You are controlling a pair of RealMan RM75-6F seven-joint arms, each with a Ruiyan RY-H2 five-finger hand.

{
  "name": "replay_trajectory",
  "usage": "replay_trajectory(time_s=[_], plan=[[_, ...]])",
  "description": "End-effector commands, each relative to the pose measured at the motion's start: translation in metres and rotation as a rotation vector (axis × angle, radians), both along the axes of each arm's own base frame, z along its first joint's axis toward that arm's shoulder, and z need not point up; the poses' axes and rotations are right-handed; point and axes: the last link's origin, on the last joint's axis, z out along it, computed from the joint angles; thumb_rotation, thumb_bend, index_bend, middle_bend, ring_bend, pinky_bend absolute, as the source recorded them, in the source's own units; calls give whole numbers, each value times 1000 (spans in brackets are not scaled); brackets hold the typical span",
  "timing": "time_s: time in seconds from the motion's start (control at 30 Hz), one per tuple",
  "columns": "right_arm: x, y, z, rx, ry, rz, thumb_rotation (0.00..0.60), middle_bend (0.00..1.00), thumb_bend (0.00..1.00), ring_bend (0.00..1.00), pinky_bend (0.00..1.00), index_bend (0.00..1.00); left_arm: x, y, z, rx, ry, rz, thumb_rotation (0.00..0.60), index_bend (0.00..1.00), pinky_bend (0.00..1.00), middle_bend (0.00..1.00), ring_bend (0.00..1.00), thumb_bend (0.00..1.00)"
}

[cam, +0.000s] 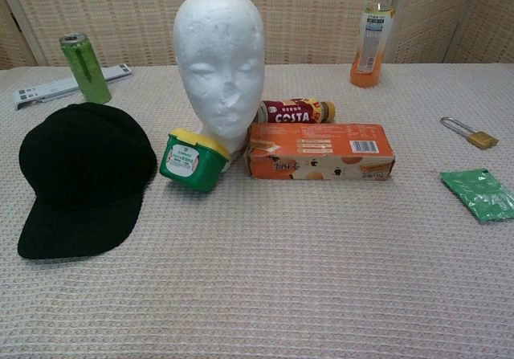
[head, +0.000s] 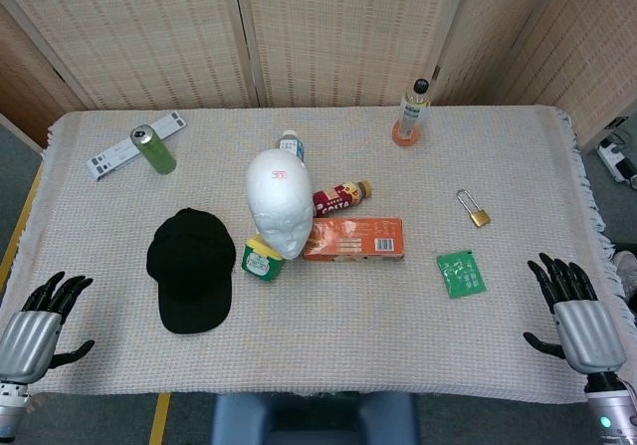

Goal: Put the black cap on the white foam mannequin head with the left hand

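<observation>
The black cap (head: 192, 267) (cam: 83, 174) lies flat on the table left of centre, brim toward the front edge. The white foam mannequin head (head: 280, 200) (cam: 220, 66) stands upright just right of the cap, face toward me, bare on top. My left hand (head: 42, 321) hovers over the table's front left corner, fingers spread, holding nothing, well left of the cap. My right hand (head: 574, 309) hovers over the front right corner, fingers apart and empty. Neither hand shows in the chest view.
A green tub (head: 263, 258) and an orange box (head: 354, 238) flank the head's base, with a Costa bottle (head: 341, 198) behind. A green can (head: 154, 149), white remote (head: 134, 145), orange drink bottle (head: 410, 113), padlock (head: 475, 209) and green packet (head: 461, 272) lie around.
</observation>
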Motion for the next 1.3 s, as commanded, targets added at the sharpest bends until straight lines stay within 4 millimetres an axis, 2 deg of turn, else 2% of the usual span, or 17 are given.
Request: replay_trajectory(time_s=[0.03,0.27,0.37,0.47,0.57,0.63,0.77,0.97,1.3], plan=[[0,0,1,-5,3,-1,600,0,37,0,0,0,0,1,-2,-14,2,4,600,163,188,175,68,203],[1,2,4,-15,-15,7,600,0,38,0,0,0,8,-9,-20,-63,-53,-58,600,192,197,188,70,200],[1,3,4,-13,-11,6,600,0,37,0,0,0,11,-14,-30,-72,-83,-126,600,270,302,302,146,191],[1,3,4,-11,-9,5,600,0,37,0,0,0,11,-16,-34,-71,-91,-149,600,330,448,438,274,189],[0,3,0,3,8,-1,600,0,38,0,0,0,11,-38,-66,-117,-129,-298,600,398,728,708,564,188],[1,4,-4,11,19,0,600,0,38,0,0,0,3,-50,-96,-187,-119,-367,600,414,794,806,663,189],[0,3,-4,6,29,-8,600,0,37,0,0,0,-6,-48,-117,-181,-130,-412,600,441,862,972,803,200],[-2,3,-5,6,35,-19,600,0,38,0,0,0,-8,-41,-142,-154,-136,-449,600,465,957,1000,918,217],[-3,2,-4,11,35,-34,600,0,38,0,0,0,2,-23,-173,-74,-110,-519,600,470,970,1000,934,285]])
